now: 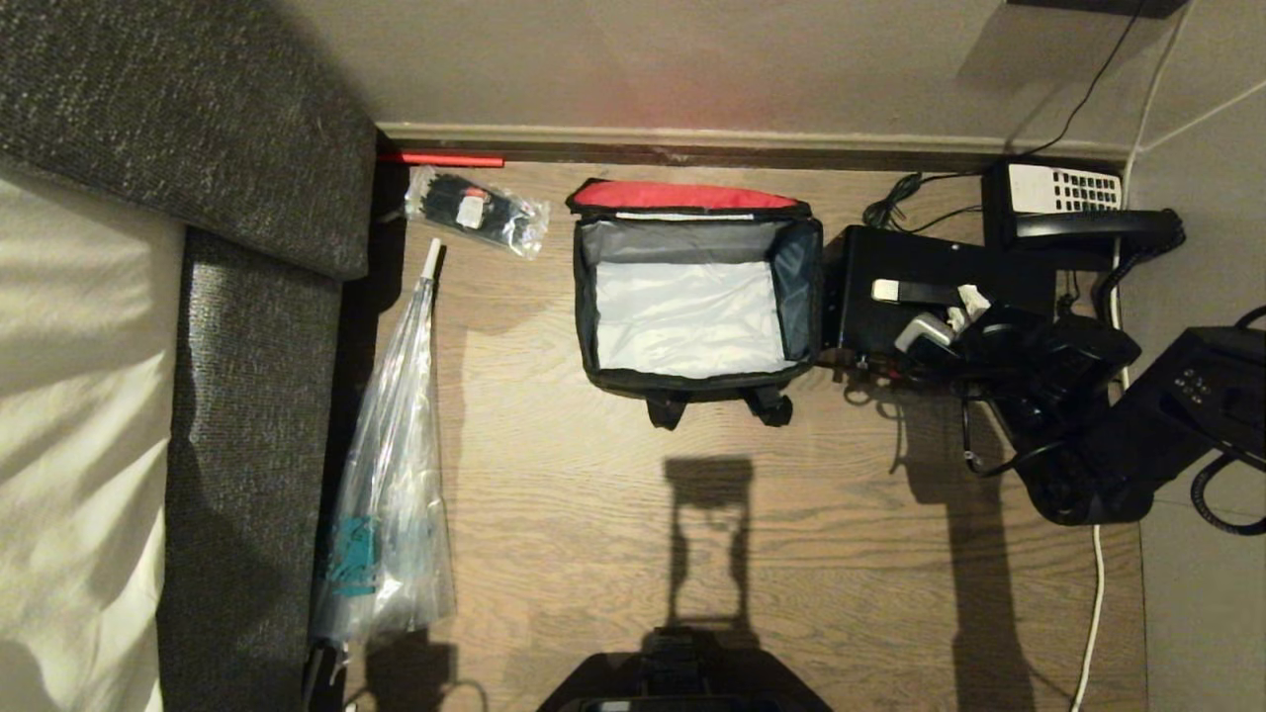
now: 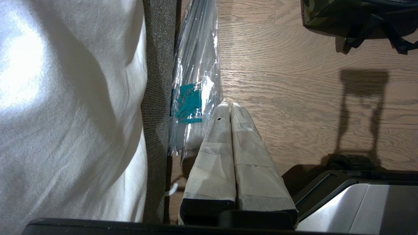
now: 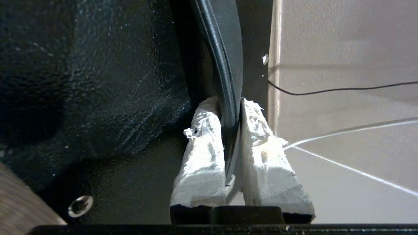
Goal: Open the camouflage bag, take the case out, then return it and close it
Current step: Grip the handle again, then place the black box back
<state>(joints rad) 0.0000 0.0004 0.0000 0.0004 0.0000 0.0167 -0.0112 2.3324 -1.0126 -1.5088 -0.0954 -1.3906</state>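
The camouflage bag stands open on the wood floor, its red-lined lid folded back and its silver-grey inside empty. One corner of the bag shows in the left wrist view. The case, a flat black box, lies on the floor right of the bag, touching its side. My right gripper is over the case, shut on its black strap handle. The strap runs between the taped fingers beside the case's black shell. My left gripper hangs shut and empty low by the sofa.
A black telephone with white keypad sits behind the case by the wall. A long folded clear plastic umbrella and a small packet lie along the grey sofa. A white cable runs down the right. Bare floor lies in front of the bag.
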